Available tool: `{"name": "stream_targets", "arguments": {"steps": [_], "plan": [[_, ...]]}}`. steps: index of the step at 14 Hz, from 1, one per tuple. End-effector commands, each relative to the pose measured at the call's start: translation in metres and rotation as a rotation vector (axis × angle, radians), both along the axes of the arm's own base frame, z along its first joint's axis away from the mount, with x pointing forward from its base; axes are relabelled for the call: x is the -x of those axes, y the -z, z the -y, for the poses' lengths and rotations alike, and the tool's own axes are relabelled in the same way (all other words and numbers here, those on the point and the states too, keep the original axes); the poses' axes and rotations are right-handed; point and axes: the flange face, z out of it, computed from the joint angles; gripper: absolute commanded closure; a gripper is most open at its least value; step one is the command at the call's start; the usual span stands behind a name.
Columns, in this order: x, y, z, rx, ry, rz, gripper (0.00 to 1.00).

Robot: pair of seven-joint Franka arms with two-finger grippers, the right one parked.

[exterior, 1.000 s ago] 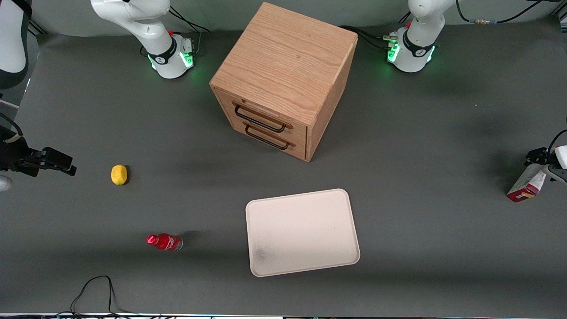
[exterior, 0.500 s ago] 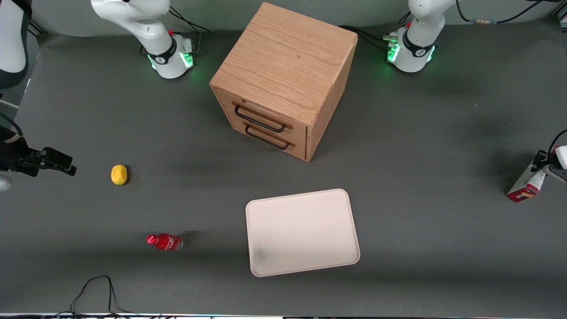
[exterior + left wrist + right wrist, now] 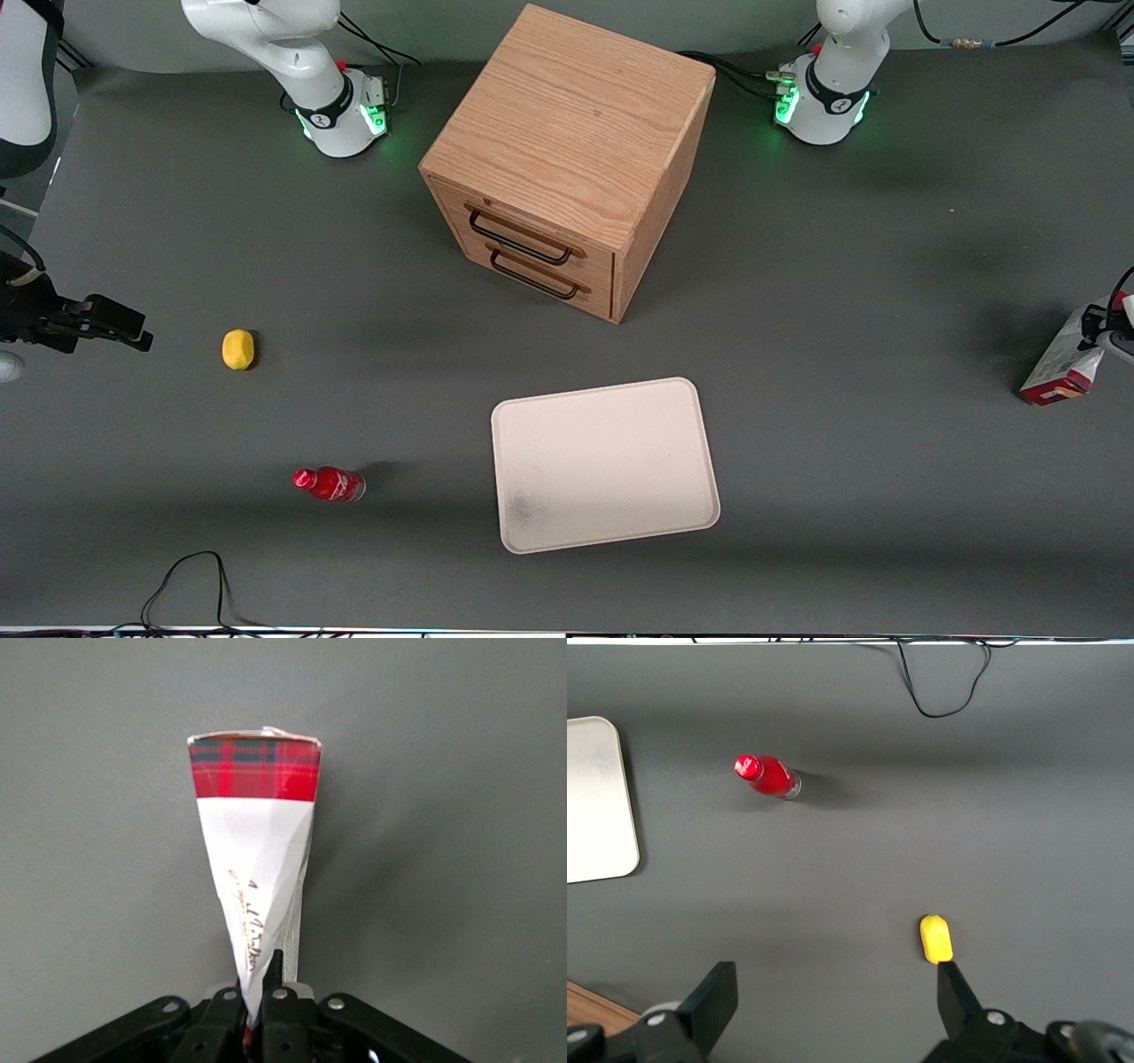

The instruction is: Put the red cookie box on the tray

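My gripper [image 3: 262,992] has just closed on the red cookie box [image 3: 1059,368], well apart from the tray [image 3: 602,532].

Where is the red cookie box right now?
The red cookie box is at the working arm's end of the table, far sideways from the tray, pinched in the gripper with its lower end near the table.

No text fully readable. Slim red-tartan and white cardboard cookie box [image 3: 255,859], pinched in the closed hand [image 3: 263,990], carries gold cursive script on its white panel just above the fingers; letters can't be made out.
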Motion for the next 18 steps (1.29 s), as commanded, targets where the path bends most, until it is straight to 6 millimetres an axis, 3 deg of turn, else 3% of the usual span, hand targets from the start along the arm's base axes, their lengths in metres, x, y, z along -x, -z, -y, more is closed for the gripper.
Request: {"name": "stream_targets", "arguments": {"steps": [1,5,10,13,18], "plan": [[-0.008,-0.062,0.016,0.016,-0.027,-0.011,1.0],[-0.003,-0.126,0.031,0.01,-0.113,-0.015,1.0],[0.002,-0.212,0.066,0.0,-0.374,0.007,1.0],[0.004,-0.266,0.072,-0.003,-0.557,-0.001,1.0],[0.01,-0.322,0.078,0.003,-0.756,-0.012,1.0]]}}
